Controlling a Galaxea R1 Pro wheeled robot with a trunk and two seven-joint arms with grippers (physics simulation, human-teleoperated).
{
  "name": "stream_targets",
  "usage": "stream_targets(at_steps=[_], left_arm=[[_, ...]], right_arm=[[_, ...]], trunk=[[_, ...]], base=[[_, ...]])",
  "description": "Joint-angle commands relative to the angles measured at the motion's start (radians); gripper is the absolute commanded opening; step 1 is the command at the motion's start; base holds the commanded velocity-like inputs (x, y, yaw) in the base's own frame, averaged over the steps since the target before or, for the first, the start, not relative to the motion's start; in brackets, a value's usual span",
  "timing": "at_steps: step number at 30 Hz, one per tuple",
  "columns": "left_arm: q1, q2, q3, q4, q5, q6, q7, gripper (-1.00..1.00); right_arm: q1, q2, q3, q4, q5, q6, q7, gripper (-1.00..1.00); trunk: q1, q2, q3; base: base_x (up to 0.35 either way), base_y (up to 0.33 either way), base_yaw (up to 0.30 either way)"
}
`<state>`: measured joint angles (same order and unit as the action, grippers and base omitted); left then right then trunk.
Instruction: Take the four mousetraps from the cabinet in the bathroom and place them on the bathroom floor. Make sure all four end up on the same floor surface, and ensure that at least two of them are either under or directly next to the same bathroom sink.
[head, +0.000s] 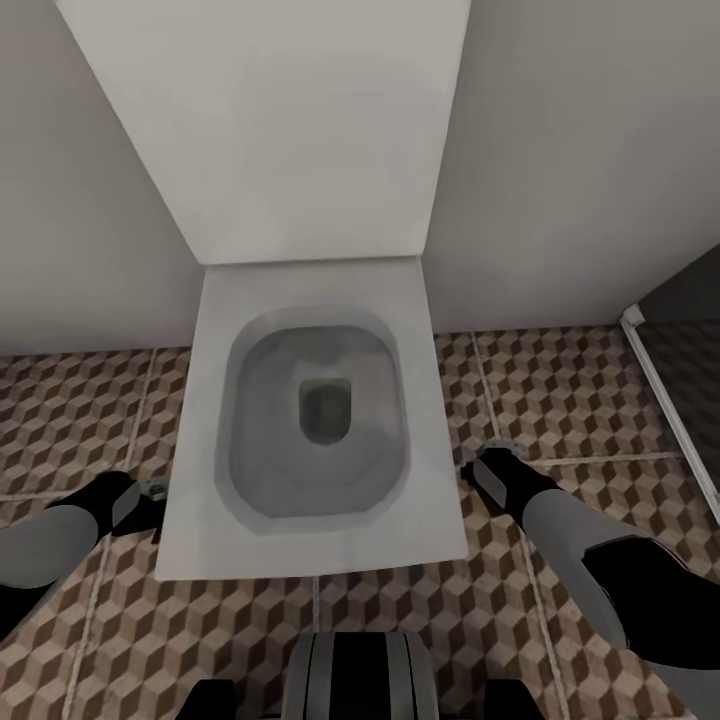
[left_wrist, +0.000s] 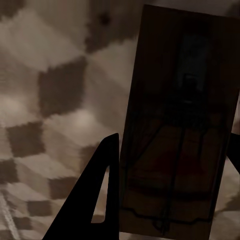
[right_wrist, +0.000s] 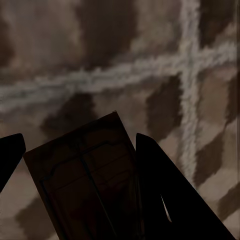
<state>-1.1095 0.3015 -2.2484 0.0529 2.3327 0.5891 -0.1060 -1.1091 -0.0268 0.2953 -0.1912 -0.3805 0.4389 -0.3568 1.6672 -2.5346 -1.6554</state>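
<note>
Mousetraps aren't really readable from the head cam; what you get is a white square toilet (head: 318, 420) dead centre on the cube-pattern bathroom floor (head: 570, 400). Left gripper (head: 150, 492) sits low just beside the toilet's one side, right gripper (head: 487, 468) just beside the other, both down near the tiles. Can't tell the finger state from up here.

Left wrist cam: a dark brown mousetrap (left_wrist: 175, 140) sits between the black fingers (left_wrist: 97, 200), which look clamped on it, tiles blurry behind.

Right wrist cam: same deal, another mousetrap (right_wrist: 85, 180) pinched between two black fingers (right_wrist: 160, 190), over a grout crossing (right_wrist: 189, 65).
</note>
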Motion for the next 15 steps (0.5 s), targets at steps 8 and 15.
stream_targets(at_steps=[8, 15], left_arm=[[0.0, 0.004, -0.008, 0.002, 0.002, 0.005, -0.011, -1.0], [-0.001, 0.004, -0.008, 0.002, 0.002, 0.005, -0.011, -1.0]], right_arm=[[0.0, -0.002, 0.008, -0.003, -0.012, 0.004, -0.007, -1.0], [0.0, -0.002, 0.008, -0.003, -0.012, 0.004, -0.007, -1.0]], trunk=[[0.0, 0.0, 0.008], [0.0, 0.0, 0.007]], base=[[0.0, 0.0, 0.0], [0.0, 0.0, 0.0]])
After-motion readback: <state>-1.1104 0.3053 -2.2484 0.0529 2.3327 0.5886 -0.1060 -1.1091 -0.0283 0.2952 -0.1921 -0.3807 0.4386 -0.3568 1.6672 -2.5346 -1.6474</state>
